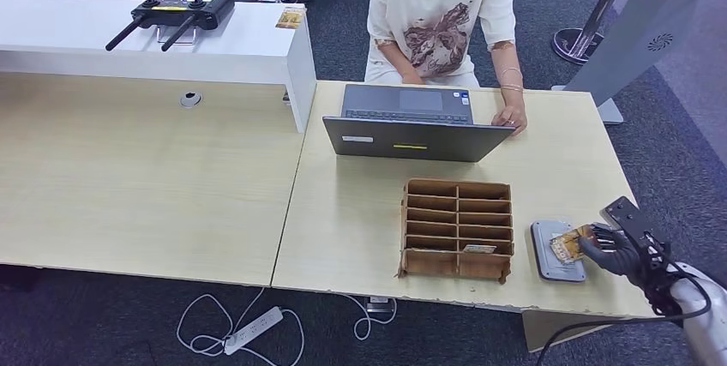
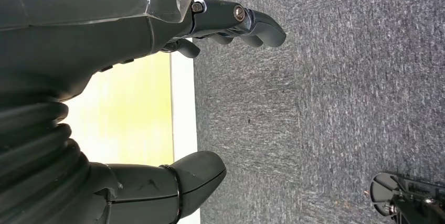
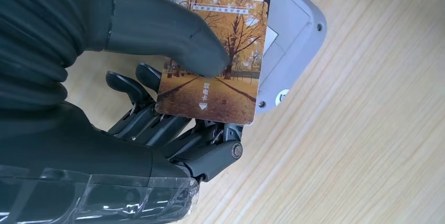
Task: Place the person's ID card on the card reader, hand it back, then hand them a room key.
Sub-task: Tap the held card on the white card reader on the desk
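The right hand [image 3: 157, 103] is pinching a card [image 3: 220, 51] printed with autumn trees, thumb pressing on its face and fingers [image 3: 157, 127] lying beneath it; the card is sitting partly over the grey card reader [image 1: 557, 250], just ahead of the hand on the desk [image 1: 343, 203]; the left hand [image 2: 157, 77] is hanging beside a desk edge above the carpet [image 2: 325, 103], fingers apart, holding nothing; a person [image 1: 441, 19] is sitting well beyond the right hand at a laptop [image 1: 411, 130], with a cardboard tray [image 1: 457, 229] lying beside the reader.

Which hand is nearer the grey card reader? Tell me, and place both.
Right. The right hand holds a card over the card reader at the table's right end. The left hand hangs beside a table edge over grey carpet, away from the reader.
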Robot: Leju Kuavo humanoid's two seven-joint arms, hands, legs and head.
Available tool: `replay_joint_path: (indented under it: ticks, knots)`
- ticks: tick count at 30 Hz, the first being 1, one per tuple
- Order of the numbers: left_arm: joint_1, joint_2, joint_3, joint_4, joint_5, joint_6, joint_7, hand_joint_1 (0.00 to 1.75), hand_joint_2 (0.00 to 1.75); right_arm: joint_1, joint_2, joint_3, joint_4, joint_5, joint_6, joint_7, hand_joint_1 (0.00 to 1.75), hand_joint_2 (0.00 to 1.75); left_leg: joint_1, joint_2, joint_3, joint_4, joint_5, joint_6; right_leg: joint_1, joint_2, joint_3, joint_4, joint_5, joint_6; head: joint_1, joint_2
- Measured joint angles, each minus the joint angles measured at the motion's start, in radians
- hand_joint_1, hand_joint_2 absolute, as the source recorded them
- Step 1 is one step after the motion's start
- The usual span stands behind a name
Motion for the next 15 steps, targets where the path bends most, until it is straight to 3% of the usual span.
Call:
replay_joint_path:
  ticks: [15]
  knots:
    - [0.0, 0.0, 0.0, 0.0, -0.005, 0.0, 0.0, 0.0, 1.75, 0.005, 0.0, 0.018, -0.002, 0.027, -0.029, 0.009, 1.75, 1.75, 0.0, 0.0, 0.0, 0.0, 0.0, 0.0, 0.0, 0.0, 0.0, 0.0, 0.0, 0.0, 0.0, 0.0]
